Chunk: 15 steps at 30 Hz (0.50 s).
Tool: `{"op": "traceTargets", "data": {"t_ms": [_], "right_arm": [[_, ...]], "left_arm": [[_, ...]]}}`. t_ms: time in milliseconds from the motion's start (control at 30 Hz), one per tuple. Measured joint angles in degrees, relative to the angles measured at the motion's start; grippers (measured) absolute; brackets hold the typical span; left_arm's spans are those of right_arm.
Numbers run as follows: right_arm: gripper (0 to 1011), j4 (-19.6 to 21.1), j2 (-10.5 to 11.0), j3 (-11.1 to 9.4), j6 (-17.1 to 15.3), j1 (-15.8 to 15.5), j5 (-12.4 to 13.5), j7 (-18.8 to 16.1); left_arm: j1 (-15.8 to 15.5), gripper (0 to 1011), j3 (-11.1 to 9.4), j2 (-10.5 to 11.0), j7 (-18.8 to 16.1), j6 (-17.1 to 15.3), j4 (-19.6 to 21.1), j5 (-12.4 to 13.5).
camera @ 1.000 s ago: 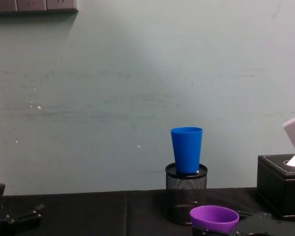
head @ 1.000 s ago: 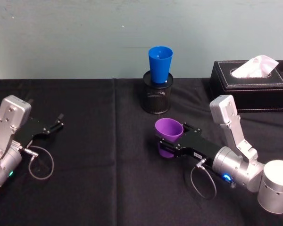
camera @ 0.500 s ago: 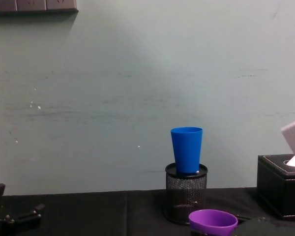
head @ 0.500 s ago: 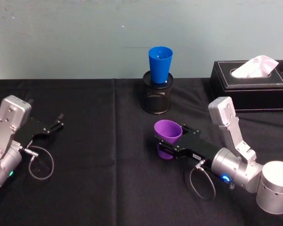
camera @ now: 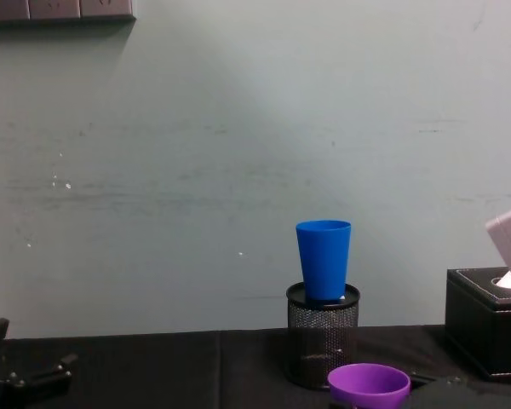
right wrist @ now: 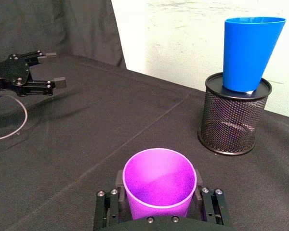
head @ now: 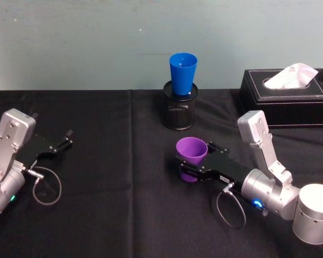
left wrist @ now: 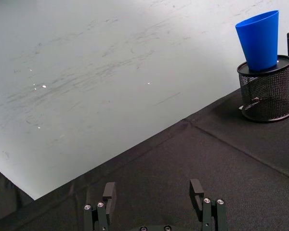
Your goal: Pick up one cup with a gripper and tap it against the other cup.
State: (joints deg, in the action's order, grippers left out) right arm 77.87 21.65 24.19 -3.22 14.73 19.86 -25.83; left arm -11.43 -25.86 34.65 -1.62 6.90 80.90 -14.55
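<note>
The purple cup [head: 192, 150] stands upright near the table's middle, with my right gripper [head: 189, 171] opening around its lower body. In the right wrist view the purple cup [right wrist: 159, 182] sits between the two black fingers [right wrist: 107, 208]. The blue cup [head: 183, 71] stands upright on a black mesh pen holder [head: 179, 111] farther back, apart from the purple one. The chest view shows the blue cup [camera: 324, 258] above the purple cup's rim [camera: 369, 383]. My left gripper [head: 64, 142] rests open at the far left, with nothing between its fingers [left wrist: 109, 191].
A black tissue box [head: 286, 95] with white tissue stands at the back right, beside the mesh holder. A pale wall runs behind the table's far edge. Black cloth [head: 118, 183] covers the table between the two arms.
My right gripper and the purple cup have sunk slightly. The blue cup and the left arm have not moved.
</note>
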Motion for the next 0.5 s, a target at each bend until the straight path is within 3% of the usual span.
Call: {"op": "traceTargets", "data": {"t_ms": [100,300,500], "right_arm": [[824,0.0,0.0,0.0,0.1,0.0,0.0,0.0],[1003,0.0,0.0,0.0,0.1,0.0,0.0,0.0],[1000,0.3,0.0,-0.2,1.1,-0.2,0.0,0.0]], "left_arm": [[0.0,1000,0.0,0.0,0.0,0.0,0.0,0.0],[0.0,1000,0.0,0.0,0.0,0.0,0.0,0.0],[0.0,1000,0.0,0.0,0.0,0.0,0.0,0.0]]}}
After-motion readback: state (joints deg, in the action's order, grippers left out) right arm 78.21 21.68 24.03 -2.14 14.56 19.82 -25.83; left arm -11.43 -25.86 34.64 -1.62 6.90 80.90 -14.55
